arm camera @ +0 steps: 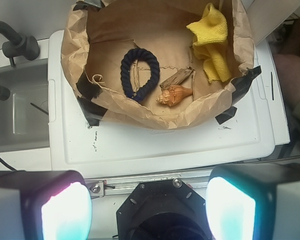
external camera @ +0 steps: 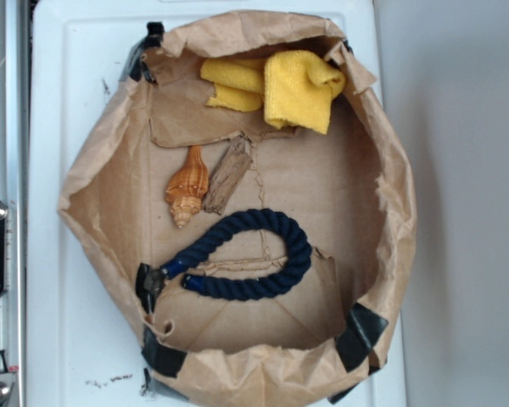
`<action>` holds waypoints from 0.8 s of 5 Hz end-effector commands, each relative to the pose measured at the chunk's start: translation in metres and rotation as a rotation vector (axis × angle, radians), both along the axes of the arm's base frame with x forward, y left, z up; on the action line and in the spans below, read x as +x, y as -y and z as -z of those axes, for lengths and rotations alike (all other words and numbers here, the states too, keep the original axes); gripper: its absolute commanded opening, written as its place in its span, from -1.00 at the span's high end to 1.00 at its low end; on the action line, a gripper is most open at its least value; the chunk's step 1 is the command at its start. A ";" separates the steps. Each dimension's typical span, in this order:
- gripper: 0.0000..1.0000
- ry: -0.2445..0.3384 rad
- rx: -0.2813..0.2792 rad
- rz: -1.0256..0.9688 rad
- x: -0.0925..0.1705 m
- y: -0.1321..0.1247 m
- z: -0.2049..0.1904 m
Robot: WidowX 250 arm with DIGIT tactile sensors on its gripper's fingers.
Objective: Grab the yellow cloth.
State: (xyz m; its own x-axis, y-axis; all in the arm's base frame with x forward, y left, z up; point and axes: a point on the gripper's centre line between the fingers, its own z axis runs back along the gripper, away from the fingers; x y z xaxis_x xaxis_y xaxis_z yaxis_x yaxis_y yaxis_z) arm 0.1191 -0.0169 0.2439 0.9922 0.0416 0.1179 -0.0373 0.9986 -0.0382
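Gripper (arm camera: 149,210) released, high above; recommend descending onto the yellow cloth's (external camera: 299,88) thick fold, clear of bag wall (external camera: 390,195).

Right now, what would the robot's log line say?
tool: open, away from bag | yellow cloth: crumpled in paper bag, untouched | also inside: seashell, blue rope loop

A seashell (external camera: 187,186), wood scrap (external camera: 228,175) and blue rope loop (external camera: 253,255) lie in a paper bag (external camera: 102,161)
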 end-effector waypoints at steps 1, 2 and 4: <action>-1.00 0.000 0.000 0.000 0.000 0.000 0.000; -1.00 -0.025 0.046 -0.128 0.046 -0.004 0.023; -1.00 -0.056 0.037 -0.252 0.123 -0.025 0.023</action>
State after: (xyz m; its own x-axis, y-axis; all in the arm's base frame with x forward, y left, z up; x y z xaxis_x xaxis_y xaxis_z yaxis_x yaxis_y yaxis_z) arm 0.2414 0.0016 0.2064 0.9645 0.2634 0.0176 -0.2637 0.9644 0.0173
